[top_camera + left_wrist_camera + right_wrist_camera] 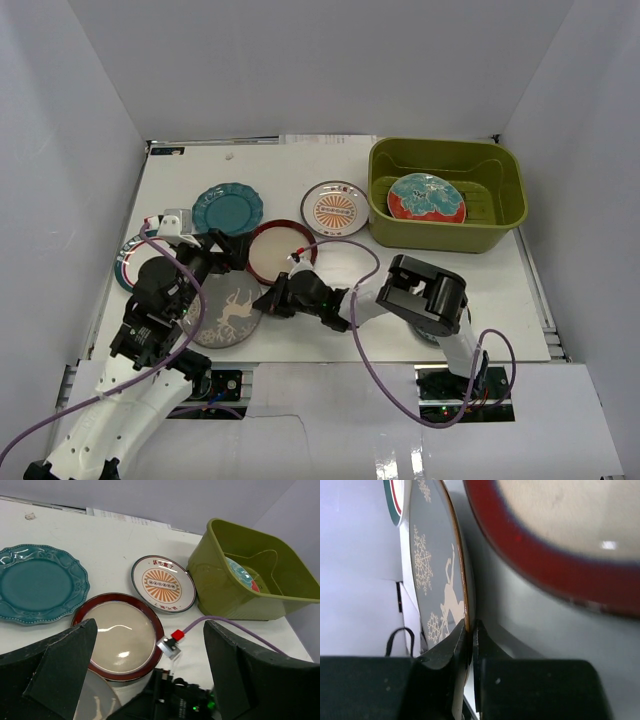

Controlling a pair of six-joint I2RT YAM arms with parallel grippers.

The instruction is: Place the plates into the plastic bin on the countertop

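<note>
Clamping grey plate (228, 310): right jaws. Seven plates (228, 209) visible; one in bin (440, 237).

Plate (426, 197) in bin (445, 146) far right, other plates (227, 208) on countertop (490, 290) to its left

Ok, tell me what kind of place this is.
Probably a robot test cell, not a real kitchen: plain white walls box in a white tabletop, with decorated plates and a green plastic bin.
</note>
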